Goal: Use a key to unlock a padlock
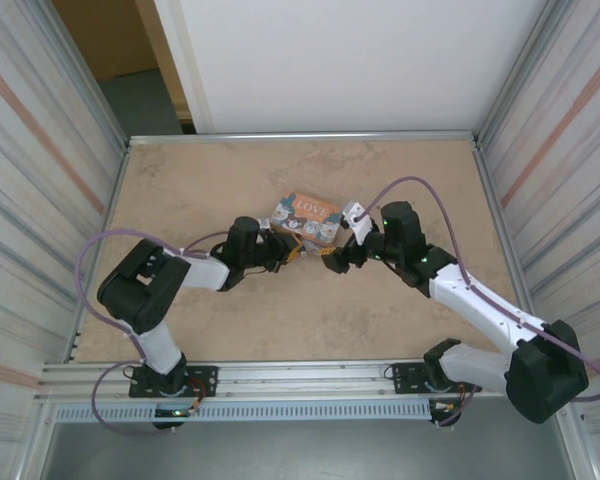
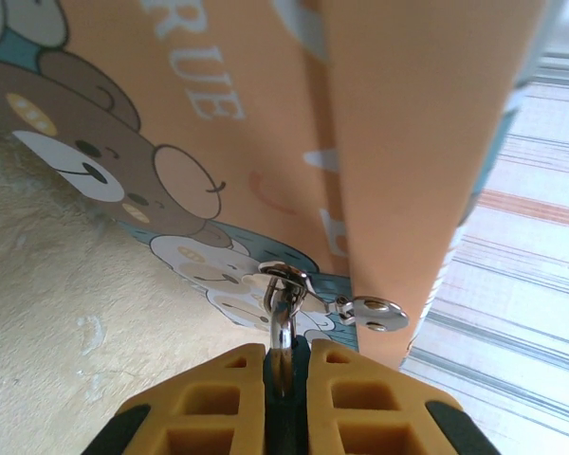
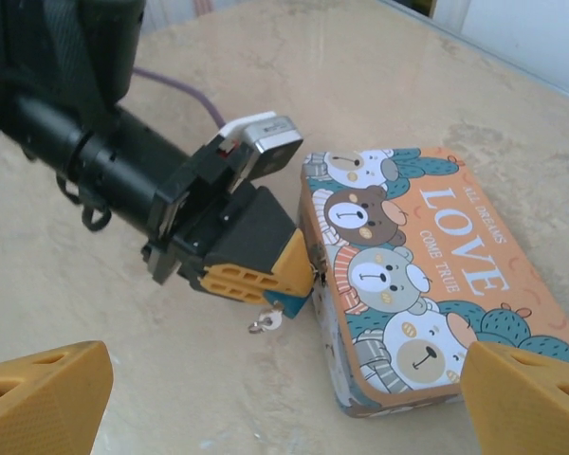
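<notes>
1. The padlock (image 2: pixel 282 318) hangs at the front of the orange box (image 3: pixel 446 265), its thin silvery shackle hooked through the box's small metal hasp (image 2: pixel 376 312). The box sits mid-counter (image 1: pixel 280 320).
2. Left gripper (image 2: pixel 286 353): jaws clenched on the padlock's dark body, with the shackle rising straight out of the slit between the yellow pads (image 2: pixel 351 389).
3. Right gripper (image 3: pixel 286 379): jaws released and spread wide with nothing between them, hovering just short of the box and the left gripper.
4. A small silvery piece with an eyelet — most likely the key (image 3: pixel 262 325) — sticks out beside the teal lock body under the left jaws. I cannot tell whether it is seated in the keyway.
5. Handling, as a judgement: the lock looks tiny, light and rigid, and its smooth metal could slip or twist. Holding it by the body seems right — that braces it against the turn. The key's flat head is the only purchase for the right jaws. It is thin, so pinch across the flats and turn gently, or the light box may skid.
</notes>
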